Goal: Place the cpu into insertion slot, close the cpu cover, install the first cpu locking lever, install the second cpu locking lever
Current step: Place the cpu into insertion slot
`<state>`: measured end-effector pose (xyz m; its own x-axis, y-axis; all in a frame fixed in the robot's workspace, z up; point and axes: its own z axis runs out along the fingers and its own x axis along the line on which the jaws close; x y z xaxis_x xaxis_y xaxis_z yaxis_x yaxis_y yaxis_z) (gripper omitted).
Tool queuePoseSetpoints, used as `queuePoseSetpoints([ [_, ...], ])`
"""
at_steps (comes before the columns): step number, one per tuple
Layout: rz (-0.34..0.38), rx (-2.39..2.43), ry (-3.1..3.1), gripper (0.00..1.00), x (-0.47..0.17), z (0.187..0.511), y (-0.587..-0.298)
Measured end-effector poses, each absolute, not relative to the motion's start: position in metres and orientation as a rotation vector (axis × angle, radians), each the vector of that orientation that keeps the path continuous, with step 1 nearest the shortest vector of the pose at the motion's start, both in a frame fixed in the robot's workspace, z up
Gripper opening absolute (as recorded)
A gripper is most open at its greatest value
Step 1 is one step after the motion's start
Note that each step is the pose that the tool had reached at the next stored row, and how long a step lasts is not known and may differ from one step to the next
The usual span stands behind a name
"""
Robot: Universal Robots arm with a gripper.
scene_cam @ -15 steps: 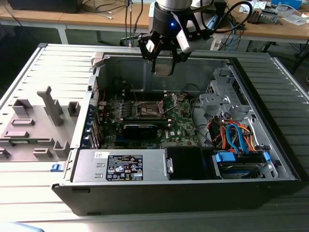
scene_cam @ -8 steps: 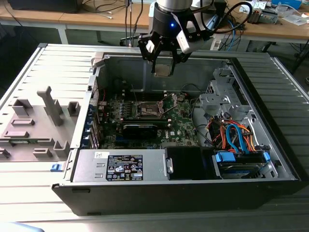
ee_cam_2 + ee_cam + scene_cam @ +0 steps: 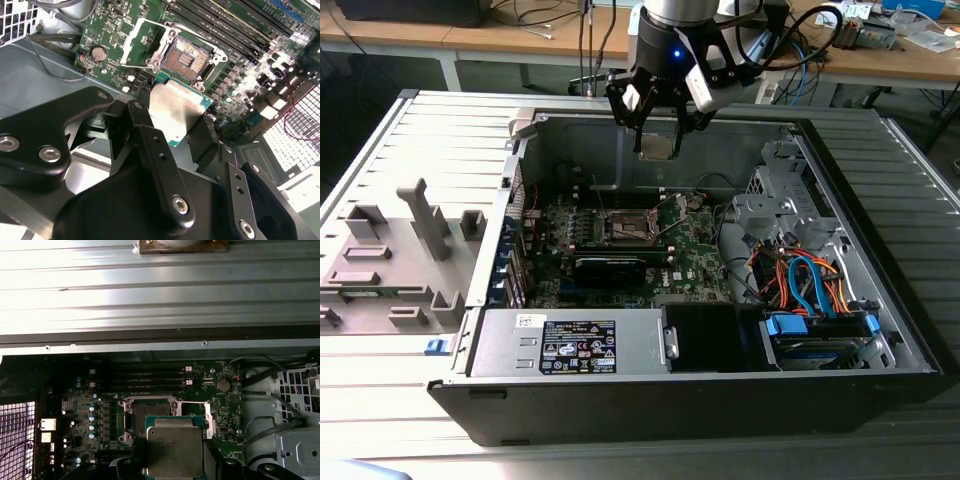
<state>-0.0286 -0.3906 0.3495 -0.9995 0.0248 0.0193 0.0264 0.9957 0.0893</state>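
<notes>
So far, none of the four steps looks finished, as I judge it. The open computer case [image 3: 620, 395] lies on the tabletop [image 3: 380, 400], with the green motherboard [image 3: 700, 250] at its bottom. Above it hangs the hand [image 3: 658, 140], its fingers [image 3: 145, 125] closed on two opposite edges of the cpu [image 3: 657, 148]. The chip is in the air, well above the board and not yet over the insertion slot [image 3: 625, 228]. The slot is bare; in the second wrist view its gold contact field shows. The cpu cover [image 3: 130, 42] stands flipped open beside it, so closing it and both lever steps are left. The cpu is a flat square with a dull silver-grey top and a thin green rim.
</notes>
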Motion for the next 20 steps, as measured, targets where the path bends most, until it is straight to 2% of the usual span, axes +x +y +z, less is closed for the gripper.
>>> queuePoseSetpoints([
  [20,-0.140,-0.040,-3.120,0.55,-0.0286,0.3463,-0.3950],
])
